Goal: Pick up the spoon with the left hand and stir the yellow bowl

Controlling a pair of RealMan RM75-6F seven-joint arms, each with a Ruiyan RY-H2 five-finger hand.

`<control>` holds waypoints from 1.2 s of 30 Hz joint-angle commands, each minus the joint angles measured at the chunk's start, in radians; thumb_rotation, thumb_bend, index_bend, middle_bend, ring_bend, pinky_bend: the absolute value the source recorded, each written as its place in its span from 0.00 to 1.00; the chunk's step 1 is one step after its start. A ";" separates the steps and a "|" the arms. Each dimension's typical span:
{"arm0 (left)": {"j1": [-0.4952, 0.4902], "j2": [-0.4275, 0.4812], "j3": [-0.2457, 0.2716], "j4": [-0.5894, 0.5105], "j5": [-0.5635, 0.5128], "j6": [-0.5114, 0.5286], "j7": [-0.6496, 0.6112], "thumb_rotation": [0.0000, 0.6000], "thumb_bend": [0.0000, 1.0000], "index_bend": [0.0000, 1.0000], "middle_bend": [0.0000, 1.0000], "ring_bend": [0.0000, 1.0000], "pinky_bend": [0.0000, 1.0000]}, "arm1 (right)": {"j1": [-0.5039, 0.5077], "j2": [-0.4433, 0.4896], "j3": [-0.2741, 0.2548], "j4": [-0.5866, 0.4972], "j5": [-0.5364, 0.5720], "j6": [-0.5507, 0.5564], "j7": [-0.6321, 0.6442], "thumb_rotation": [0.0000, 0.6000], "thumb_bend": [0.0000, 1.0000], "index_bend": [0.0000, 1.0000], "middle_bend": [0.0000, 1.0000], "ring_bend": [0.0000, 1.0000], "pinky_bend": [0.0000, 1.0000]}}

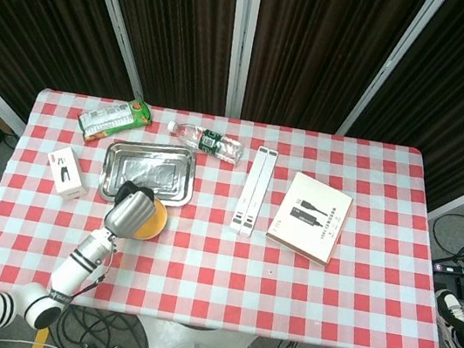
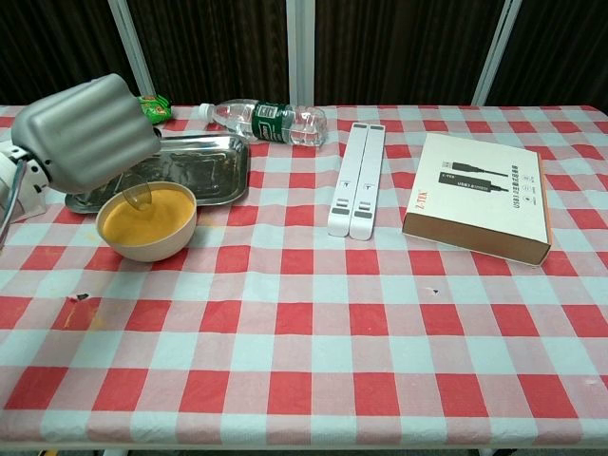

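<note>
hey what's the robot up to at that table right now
The left hand holds a clear spoon over the yellow bowl, with the spoon's tip at the yellow contents, so it looks mid-stir. The bowl sits just in front of a metal tray. The right hand is only partly in view.

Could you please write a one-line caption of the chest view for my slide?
The left hand holds a spoon over the yellow bowl beside a metal tray.
</note>
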 commanded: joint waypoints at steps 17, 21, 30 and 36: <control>-0.002 -0.016 0.028 -0.002 -0.054 0.002 0.044 1.00 0.50 0.72 1.00 1.00 0.97 | -0.001 0.000 -0.001 -0.002 -0.001 0.000 -0.004 1.00 0.15 0.09 0.23 0.03 0.15; 0.008 0.022 0.013 -0.043 -0.055 0.045 0.045 1.00 0.50 0.72 1.00 1.00 0.97 | -0.003 0.001 0.000 -0.002 -0.003 0.005 -0.001 1.00 0.15 0.09 0.23 0.03 0.15; 0.001 0.071 0.010 -0.106 -0.010 0.077 0.023 1.00 0.51 0.72 1.00 1.00 0.97 | -0.005 0.003 -0.004 -0.008 -0.017 0.013 0.011 1.00 0.15 0.09 0.23 0.03 0.15; 0.007 0.052 0.007 -0.127 -0.064 0.050 -0.015 1.00 0.51 0.72 1.00 1.00 0.97 | -0.008 0.004 -0.004 -0.007 -0.013 0.013 0.010 1.00 0.15 0.09 0.23 0.03 0.15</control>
